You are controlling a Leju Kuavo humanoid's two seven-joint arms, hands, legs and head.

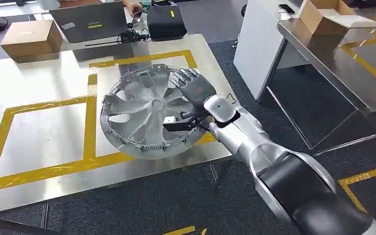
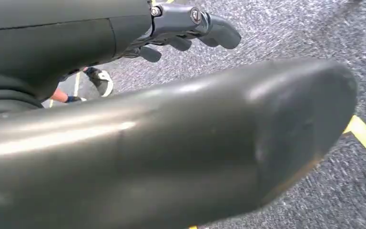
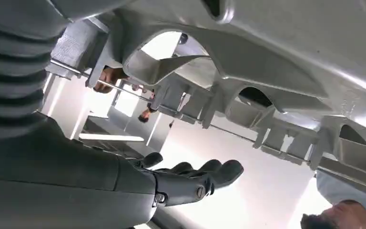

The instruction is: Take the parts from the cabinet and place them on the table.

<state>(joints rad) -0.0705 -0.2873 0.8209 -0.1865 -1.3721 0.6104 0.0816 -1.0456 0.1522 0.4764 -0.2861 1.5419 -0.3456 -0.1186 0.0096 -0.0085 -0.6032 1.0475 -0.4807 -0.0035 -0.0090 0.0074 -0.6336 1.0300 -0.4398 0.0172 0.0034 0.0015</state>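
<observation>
On the steel table [image 1: 39,122], inside and across the yellow tape outline [image 1: 90,115], lay 1 silver wheel cover [image 1: 142,110], inner side up, spokes and rim clips visible, its near rim reaching the table's front edge. Right hand [image 1: 194,86]: positioned at the cover's right rim, palm toward the part, fingers [image 1: 186,76] extended over the rim and apart. In the right wrist view the right hand [image 3: 190,179] showed its dark fingers stretched out and separated, clasping nothing, with the cover's ribbed underside [image 3: 276,71] close beside it; whether the palm touched the rim could not be told. The silver right arm [image 1: 254,147] entered from the lower right.

Left hand [image 2: 190,28]: seen in its wrist view over grey carpet [image 2: 290,28], fingers loosely curled, nothing held.

Other items, far end of the table: 1 cardboard box [image 1: 29,39] at the left; 1 dark laptop [image 1: 90,22]; 1 black case [image 1: 165,22]; a person's hand [image 1: 134,9] near the laptop. To the right, well apart, a 2nd metal table [image 1: 342,63] carried 1 open cardboard carton [image 1: 323,14]. Yellow floor tape [image 1: 362,176] ran across the carpet.
</observation>
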